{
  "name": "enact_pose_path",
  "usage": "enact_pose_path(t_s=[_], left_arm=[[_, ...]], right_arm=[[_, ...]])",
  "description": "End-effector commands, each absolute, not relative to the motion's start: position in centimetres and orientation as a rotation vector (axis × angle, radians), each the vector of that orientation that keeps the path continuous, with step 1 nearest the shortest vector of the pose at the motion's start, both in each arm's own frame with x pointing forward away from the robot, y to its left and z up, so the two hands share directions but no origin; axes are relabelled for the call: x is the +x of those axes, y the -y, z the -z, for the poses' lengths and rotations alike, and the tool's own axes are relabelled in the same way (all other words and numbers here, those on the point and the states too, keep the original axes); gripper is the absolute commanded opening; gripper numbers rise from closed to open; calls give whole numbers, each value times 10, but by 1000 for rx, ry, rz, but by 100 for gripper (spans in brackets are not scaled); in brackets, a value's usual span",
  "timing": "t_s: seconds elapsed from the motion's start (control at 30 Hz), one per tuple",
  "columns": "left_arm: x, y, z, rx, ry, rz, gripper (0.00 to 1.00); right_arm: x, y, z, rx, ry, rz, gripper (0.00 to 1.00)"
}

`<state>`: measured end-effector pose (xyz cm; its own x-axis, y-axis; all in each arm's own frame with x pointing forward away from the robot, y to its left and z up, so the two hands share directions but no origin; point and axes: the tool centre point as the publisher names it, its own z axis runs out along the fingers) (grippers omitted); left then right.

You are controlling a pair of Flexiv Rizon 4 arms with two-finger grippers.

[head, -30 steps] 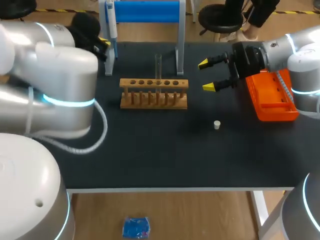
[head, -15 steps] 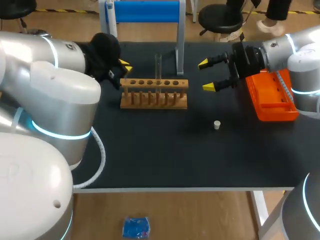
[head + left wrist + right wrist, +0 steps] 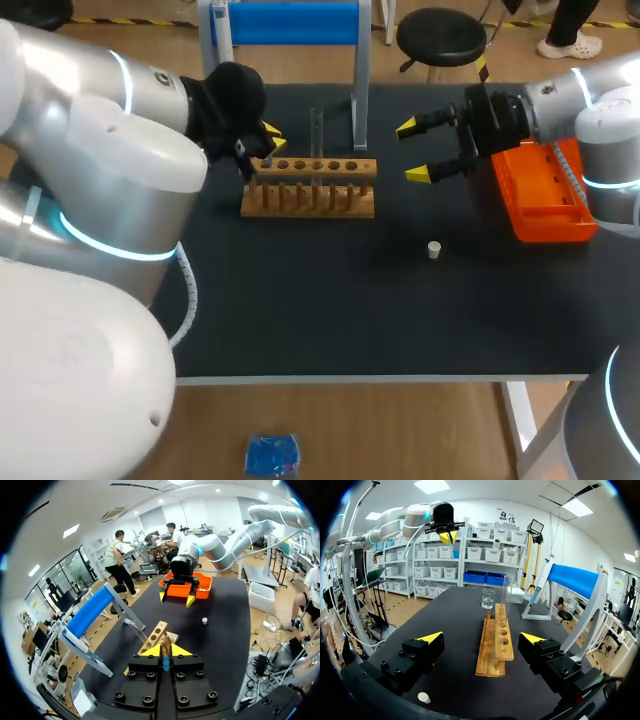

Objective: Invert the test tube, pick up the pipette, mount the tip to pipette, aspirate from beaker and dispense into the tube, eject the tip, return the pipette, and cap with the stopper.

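White arms [image 3: 100, 140], cyan rings [image 3: 110, 247], black yellow-tipped gripper [image 3: 413, 151]

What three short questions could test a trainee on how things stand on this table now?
1. True or false: the right gripper is open.
2. Fill in the missing word: the test tube stands upright in the wooden ____.
3. Where is the white stopper?
A: held by the right gripper.
B: lying on the table.
C: inside the test tube.

Key: 1 true; 2 rack; 3 B.
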<state>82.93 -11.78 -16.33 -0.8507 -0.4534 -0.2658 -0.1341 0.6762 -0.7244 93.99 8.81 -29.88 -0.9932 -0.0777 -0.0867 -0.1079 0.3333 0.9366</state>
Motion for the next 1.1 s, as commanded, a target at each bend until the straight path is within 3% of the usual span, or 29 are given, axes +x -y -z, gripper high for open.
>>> enact_pose_path(t_s=[0.03,1.1], left_arm=[[825,114,155,-454,-2528,983,0],[843,145,159,-285,-2755,1104,0]], right_arm=[[940,-88,299,-179,-2544,-1790,100],[940,-88,299,-179,-2544,-1790,100]])
